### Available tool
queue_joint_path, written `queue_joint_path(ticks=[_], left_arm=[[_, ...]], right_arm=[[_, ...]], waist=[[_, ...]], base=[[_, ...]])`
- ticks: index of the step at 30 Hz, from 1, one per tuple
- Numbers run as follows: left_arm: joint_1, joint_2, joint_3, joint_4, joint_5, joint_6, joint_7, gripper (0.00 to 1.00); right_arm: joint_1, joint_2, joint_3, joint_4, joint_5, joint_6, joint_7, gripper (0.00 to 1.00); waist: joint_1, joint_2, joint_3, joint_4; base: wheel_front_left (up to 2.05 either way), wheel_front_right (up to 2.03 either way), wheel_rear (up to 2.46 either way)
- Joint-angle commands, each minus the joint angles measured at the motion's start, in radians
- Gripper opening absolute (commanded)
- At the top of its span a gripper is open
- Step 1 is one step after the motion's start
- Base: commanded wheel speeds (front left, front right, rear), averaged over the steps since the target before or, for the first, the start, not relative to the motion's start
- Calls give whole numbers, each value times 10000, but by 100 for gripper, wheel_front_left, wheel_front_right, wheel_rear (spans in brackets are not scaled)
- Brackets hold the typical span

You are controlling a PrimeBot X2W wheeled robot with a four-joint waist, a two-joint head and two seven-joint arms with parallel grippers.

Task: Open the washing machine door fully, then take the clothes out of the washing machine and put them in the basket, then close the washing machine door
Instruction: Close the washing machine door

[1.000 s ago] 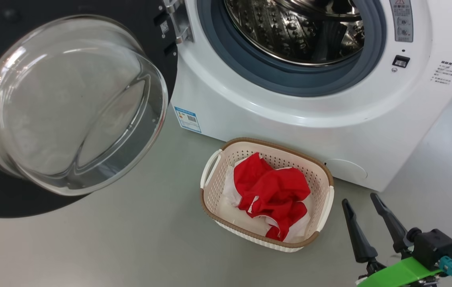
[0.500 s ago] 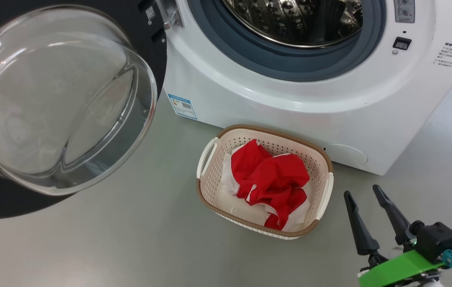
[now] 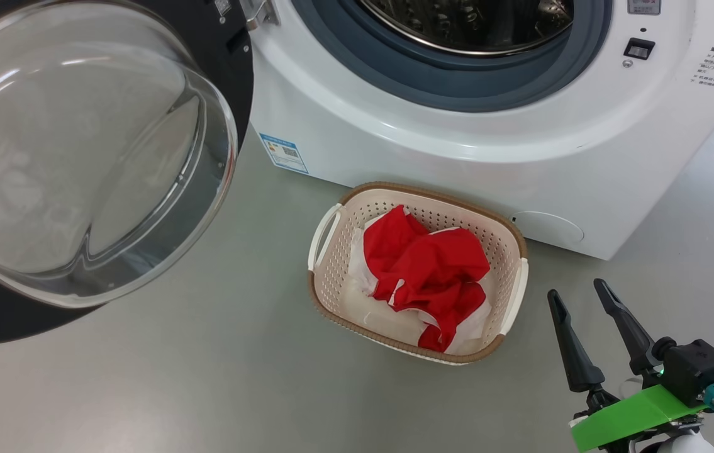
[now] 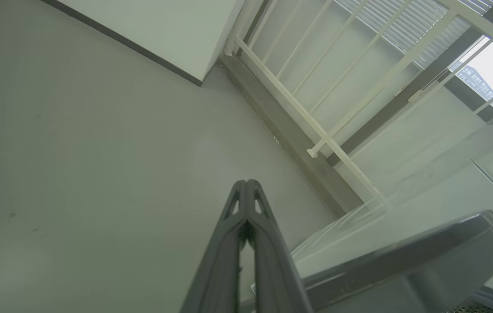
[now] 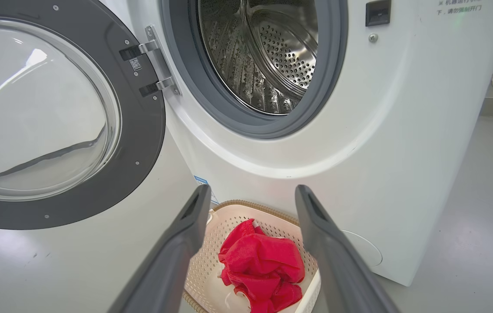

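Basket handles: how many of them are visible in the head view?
2. One handle is at the left end of the basket; the other handle is at its right end. None seems hidden.

Washing machine door [image 3: 80, 157] stands wide open; drum opening [image 5: 263, 56] unobstructed; basket [image 3: 330, 277] on floor [image 3: 206, 377] below.

You are looking down at the washing machine [image 3: 457, 145], with the washing machine door [image 3: 80, 157] standing wide open at the left. The basket [image 3: 331, 270] is sitting on the floor [image 3: 206, 377] just in front of the machine, and the red and white clothes [image 3: 432, 270] are lying heaped inside it. Your right tool [image 3: 575, 289] is hovering at the lower right, beside the basket, fingers spread and gripping nothing.
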Motion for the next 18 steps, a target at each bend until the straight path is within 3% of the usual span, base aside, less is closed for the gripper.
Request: queue_joint_path(ticks=[1,11,18], left_arm=[[-111,858,-13,-148,-54,43,410,0],[18,868,-489,-34,-167,48,2369,0],[535,672,-715,-731,-597,-58,3790,0]], right_arm=[[-238,-41,227,-267,-121,65,-65,100],[-272,-80,253,-251,-115,65,-65,100],[-220,-7,215,-211,-108,65,-65,100]], waist=[[0,0,29,10],[0,0,71,0],[0,0,-98,-59]], base=[[0,0,0],[0,0,0],[0,0,0]])
